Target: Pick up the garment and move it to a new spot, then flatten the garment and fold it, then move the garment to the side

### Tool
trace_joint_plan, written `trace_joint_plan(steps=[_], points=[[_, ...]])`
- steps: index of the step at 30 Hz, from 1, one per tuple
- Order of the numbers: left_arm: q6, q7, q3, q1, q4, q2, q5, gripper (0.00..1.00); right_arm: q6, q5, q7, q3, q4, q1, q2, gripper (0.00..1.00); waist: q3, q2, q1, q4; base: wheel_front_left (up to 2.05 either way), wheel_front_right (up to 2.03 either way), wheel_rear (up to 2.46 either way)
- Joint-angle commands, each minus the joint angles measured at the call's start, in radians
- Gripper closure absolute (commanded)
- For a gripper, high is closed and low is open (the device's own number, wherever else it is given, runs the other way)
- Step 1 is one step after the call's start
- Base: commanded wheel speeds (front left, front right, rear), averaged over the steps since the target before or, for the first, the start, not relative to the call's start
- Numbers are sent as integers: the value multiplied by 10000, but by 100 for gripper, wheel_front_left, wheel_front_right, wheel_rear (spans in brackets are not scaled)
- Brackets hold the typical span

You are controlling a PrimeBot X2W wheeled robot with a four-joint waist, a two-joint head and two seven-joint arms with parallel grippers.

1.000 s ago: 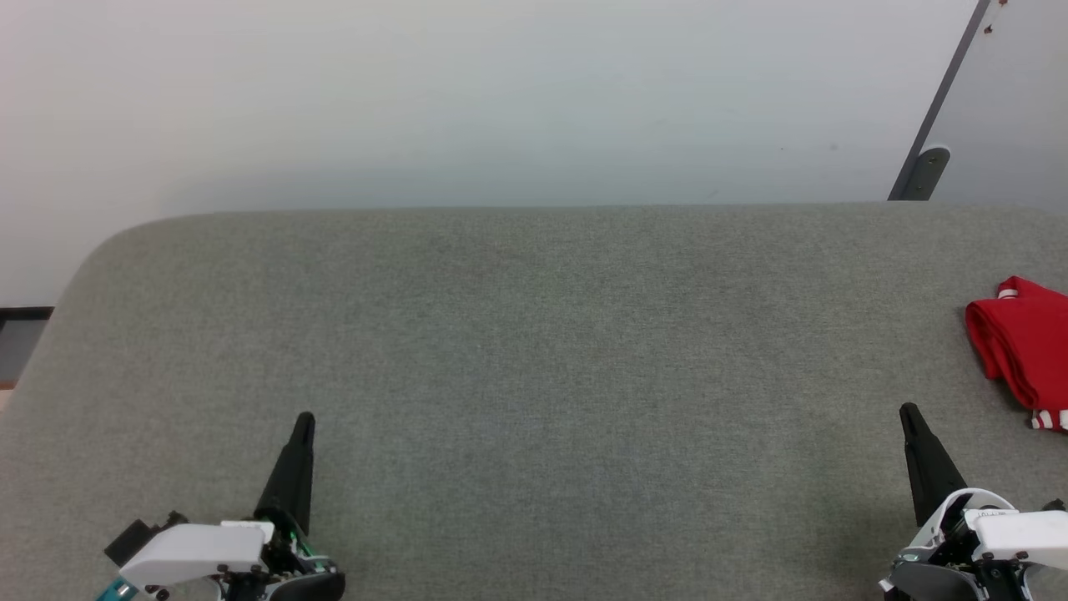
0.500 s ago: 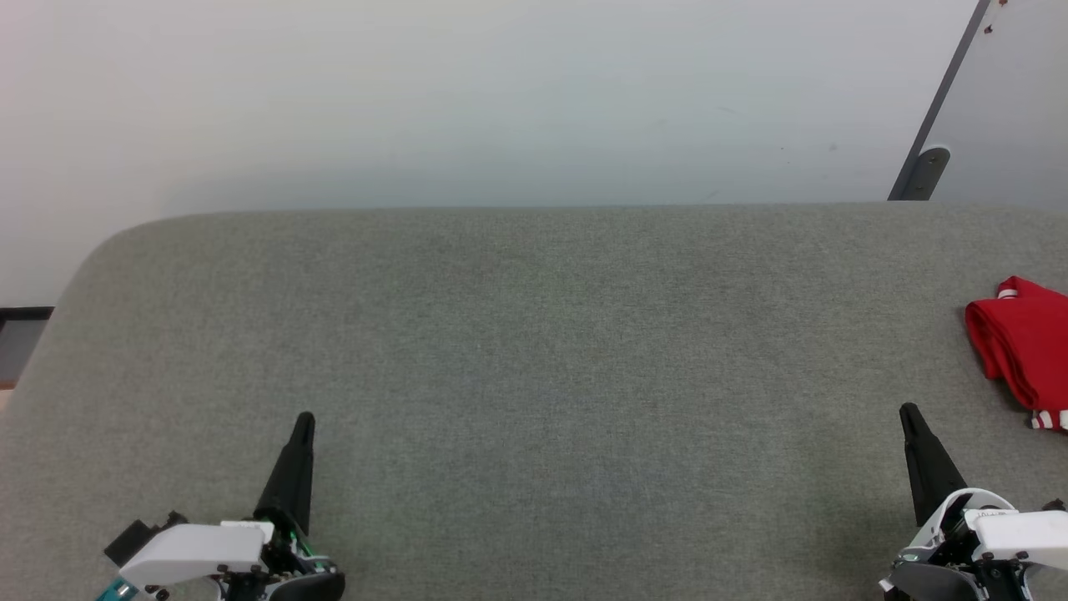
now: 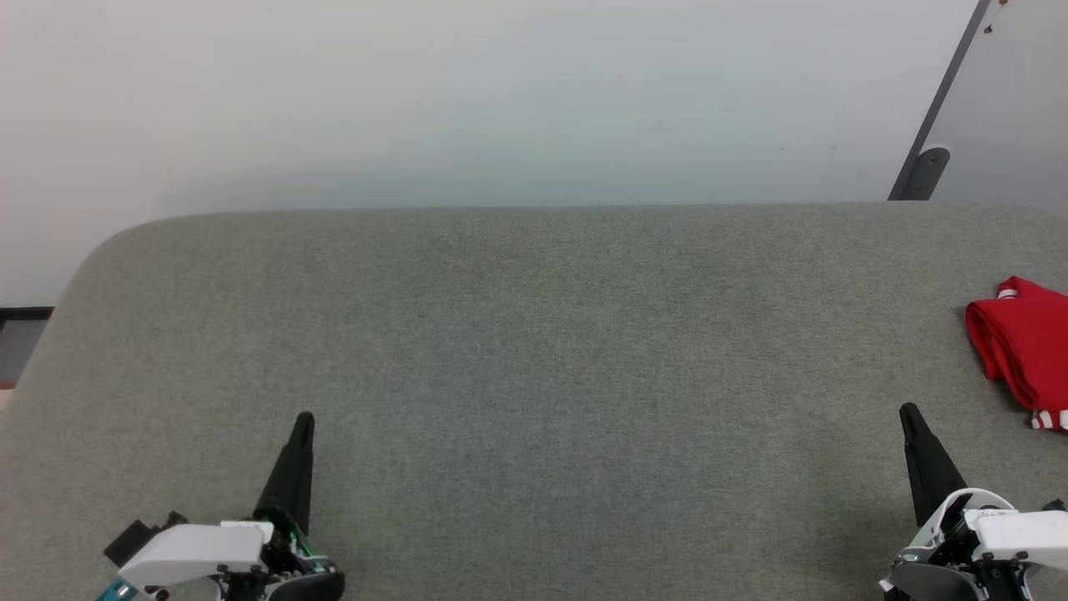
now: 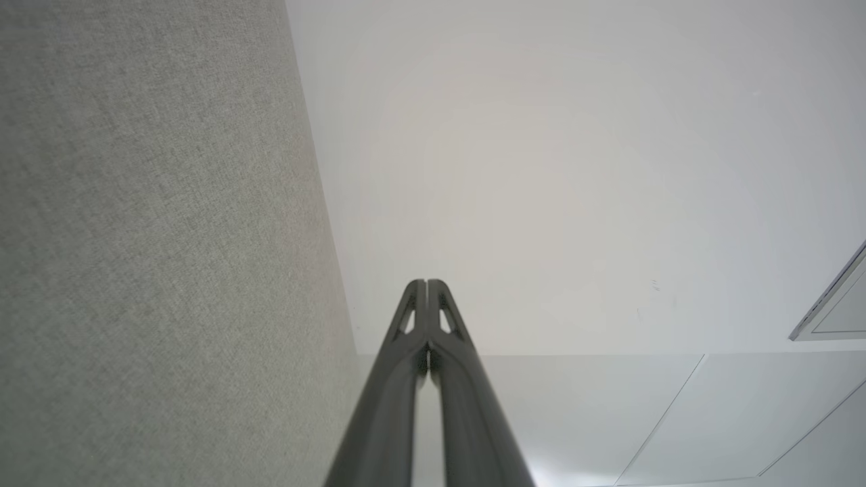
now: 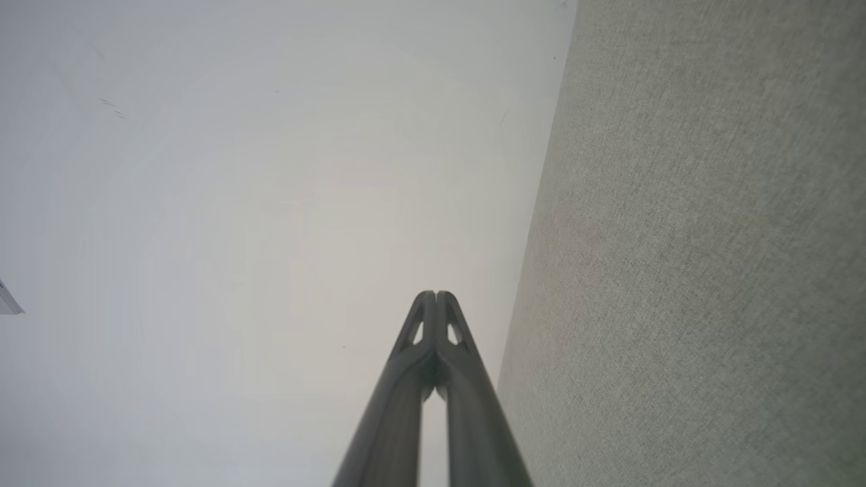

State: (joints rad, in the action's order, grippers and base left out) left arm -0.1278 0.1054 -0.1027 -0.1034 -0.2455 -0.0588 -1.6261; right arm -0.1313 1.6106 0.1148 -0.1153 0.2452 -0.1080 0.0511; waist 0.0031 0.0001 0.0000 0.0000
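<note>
Two claws sit parked in the head view, the left claw (image 3: pixel 304 420) at 7 o'clock and the right claw (image 3: pixel 907 411) at 5 o'clock. Each has its dark fingers pinched together into a single point with nothing between them. The garment (image 3: pixel 1022 351) lies at 3 o'clock on the grey surface (image 3: pixel 534 334). It is a compact red bundle with striped trim at its near end, partly cut off by the picture's edge. It lies near the right claw, at that claw's 1 o'clock, but apart from it. Folded and set off to one side like that, it looks placed to leave the middle free, so I judge the task at or near its end. The claws, I think, are held raised and closed because no grip is needed.

Left wrist view: the left claw is narrow, fingers touching along their length, aimed at a pale wall (image 4: pixel 541 169). The surface runs down the 9 o'clock side.

Right wrist view: the right claw is likewise narrow and empty, with the surface on its 3 o'clock side.
</note>
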Motion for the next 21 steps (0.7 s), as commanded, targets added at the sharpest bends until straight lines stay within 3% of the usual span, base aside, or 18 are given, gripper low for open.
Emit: trace_joint_plan(steps=[1, 21], points=[[-53, 38, -27, -107, -12, 16, 89, 100, 10, 40, 24, 10, 2, -25, -35, 100, 0, -1, 0, 0, 0, 0, 0], [-54, 68, -55, -110, -14, 35, 87, 100, 10, 42, 23, 12, 2, -25, -35, 100, 0, -1, 0, 0, 0, 0, 0]])
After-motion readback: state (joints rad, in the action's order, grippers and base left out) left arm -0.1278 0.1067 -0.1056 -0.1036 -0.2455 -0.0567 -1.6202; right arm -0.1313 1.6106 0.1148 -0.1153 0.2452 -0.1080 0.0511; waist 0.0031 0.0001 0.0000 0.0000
